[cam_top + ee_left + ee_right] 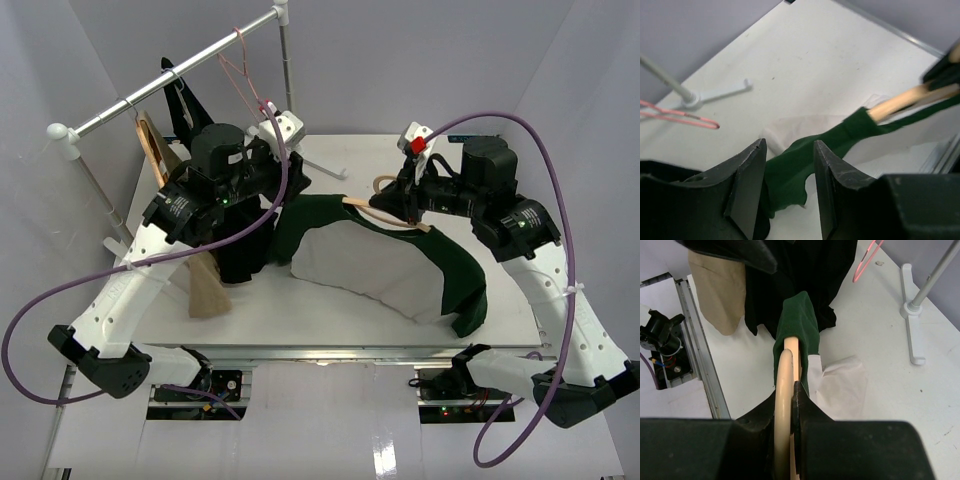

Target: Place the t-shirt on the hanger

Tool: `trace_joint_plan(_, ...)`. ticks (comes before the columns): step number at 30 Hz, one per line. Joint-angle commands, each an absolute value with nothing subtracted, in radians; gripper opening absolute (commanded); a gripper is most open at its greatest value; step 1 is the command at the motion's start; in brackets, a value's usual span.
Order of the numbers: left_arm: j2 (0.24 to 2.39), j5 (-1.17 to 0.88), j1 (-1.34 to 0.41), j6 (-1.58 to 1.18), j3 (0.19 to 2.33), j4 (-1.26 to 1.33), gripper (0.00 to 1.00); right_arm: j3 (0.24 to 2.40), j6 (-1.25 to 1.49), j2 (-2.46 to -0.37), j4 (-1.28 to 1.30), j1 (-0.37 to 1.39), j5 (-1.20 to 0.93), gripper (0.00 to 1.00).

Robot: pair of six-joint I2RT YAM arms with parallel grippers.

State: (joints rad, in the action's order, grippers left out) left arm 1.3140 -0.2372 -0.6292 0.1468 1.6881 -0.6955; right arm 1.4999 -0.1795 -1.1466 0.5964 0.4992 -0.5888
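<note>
Station inventory, as I see it from my console. Enclosure: plain grey walls on three sides. White bench point(350, 322), matte, with both arm bases at its near edge. Garment rack point(170, 92): a metal rail slanting over the far left corner, one white foot point(330, 170) on the bench near the far edge. Hung from the rail: a black garment point(240, 255) and a tan garment point(207, 290), both draping down by the left edge. T-shirt point(385, 262): dark green with a cream panel, spread from the bench centre toward the near right corner; one green end is pulled up off the surface and sleeved over an arm of the hanger. Right gripper point(790, 405): above the centre of the bench, jaws clamped together on the hanger's wooden curve, holding it above the surface. Left gripper point(789, 175): left of centre, jaws standing apart, the shirt's raised green end showing in the gap beyond them; I cannot tell whether the cloth touches either finger. Hanger point(783, 385): light wood, its far arm hidden inside the green cloth. Pink wire hanger point(240, 70): hooked on the rail, hanging free.
</note>
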Motion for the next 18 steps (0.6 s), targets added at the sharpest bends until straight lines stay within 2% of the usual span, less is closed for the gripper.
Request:
trace_joint_plan(1,1.288,-0.489,-0.627,0.286,1.73,-0.698,0.57,1.598,-0.173,-1.166,0.514,0.496,-0.684,0.08)
trace_joint_plan(5,1.307,-0.523,-0.627,0.34,1.756,-0.722,0.62,1.646,-0.189,-1.204,0.515,0.497,-0.776,0.08)
trace_joint_plan(18,1.365,-0.725,-0.63,0.471,1.756,-0.871,0.65,1.617,-0.218,-1.216,0.488,0.497,-0.905,0.08)
